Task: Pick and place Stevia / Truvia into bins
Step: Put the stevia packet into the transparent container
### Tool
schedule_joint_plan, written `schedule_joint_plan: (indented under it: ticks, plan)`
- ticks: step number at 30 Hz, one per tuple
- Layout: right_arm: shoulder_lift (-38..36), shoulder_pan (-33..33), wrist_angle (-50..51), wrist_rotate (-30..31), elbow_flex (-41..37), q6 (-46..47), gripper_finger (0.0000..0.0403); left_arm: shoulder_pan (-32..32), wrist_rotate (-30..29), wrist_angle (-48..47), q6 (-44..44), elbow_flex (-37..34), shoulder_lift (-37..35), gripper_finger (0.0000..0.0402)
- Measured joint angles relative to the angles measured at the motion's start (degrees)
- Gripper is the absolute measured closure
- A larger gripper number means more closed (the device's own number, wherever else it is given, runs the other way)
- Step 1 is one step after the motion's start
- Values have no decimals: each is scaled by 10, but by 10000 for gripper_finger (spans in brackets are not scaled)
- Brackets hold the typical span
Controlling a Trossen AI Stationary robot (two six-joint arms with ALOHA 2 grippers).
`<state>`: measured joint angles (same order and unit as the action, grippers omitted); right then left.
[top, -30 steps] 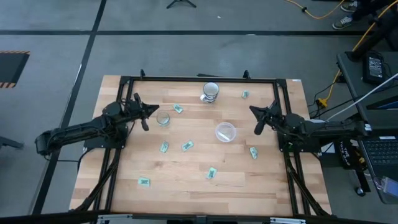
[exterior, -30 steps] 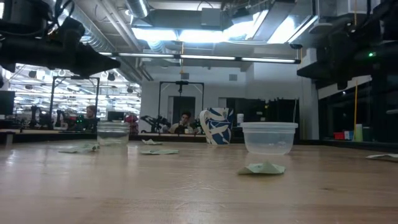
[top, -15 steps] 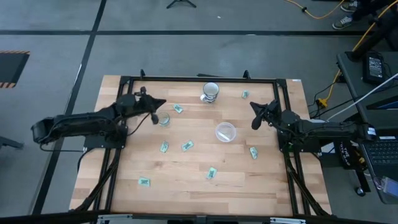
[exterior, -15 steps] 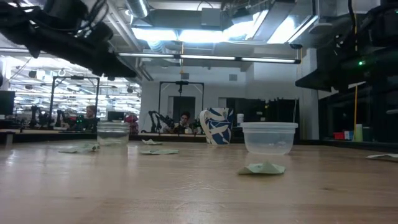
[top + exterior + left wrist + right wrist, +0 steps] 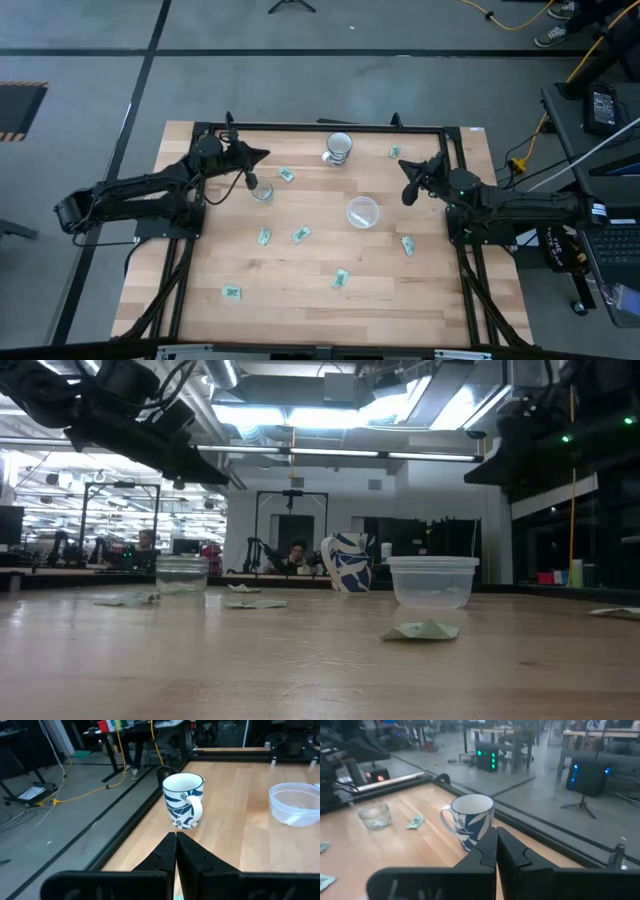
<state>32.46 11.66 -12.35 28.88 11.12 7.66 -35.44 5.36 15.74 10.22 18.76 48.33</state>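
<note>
Several light green Stevia packets lie flat on the wooden table, among them one (image 5: 287, 175) near the small cup, a pair (image 5: 264, 237) (image 5: 301, 234) mid-table and one (image 5: 341, 278) toward the front. The bins are two clear cups: a small one (image 5: 262, 191) and a wider one (image 5: 362, 212). My left gripper (image 5: 262, 154) hovers shut and empty just behind the small cup, facing the mug (image 5: 183, 800). On the right side, farther back than the wider cup, my right gripper (image 5: 404, 166) hangs shut and empty, also facing the mug (image 5: 469, 822).
A white mug with a blue pattern (image 5: 338, 147) stands at the back middle of the table. More packets lie at the back right (image 5: 394, 152), right (image 5: 407, 245) and front left (image 5: 232, 292). A black frame rail (image 5: 320, 127) borders the table. People sit in the room beyond.
My left gripper has swung from beside the small cup toward the table's back, turning to the mug. The right gripper has shifted slightly back and inward. Both stay shut.
</note>
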Motion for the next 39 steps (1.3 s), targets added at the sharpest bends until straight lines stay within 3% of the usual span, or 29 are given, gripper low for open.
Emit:
schedule_joint_plan:
  ticks: [10, 15, 20, 32, 39]
  plan:
    - [122, 55, 158, 1, 130, 160, 399, -7, -3, 21, 0, 0, 8, 395]
    - [202, 63, 293, 2, 209, 268, 401, -7, -3, 33, 0, 0, 8, 395]
    - [279, 62, 347, 13, 266, 348, 400, -7, -3, 34, 0, 0, 8, 395]
    - [382, 131, 388, 17, 327, 353, 399, -7, -6, 40, 0, 0, 8, 395]
    - [411, 164, 370, 16, 327, 265, 399, -7, -7, 40, 1, 0, 8, 396]
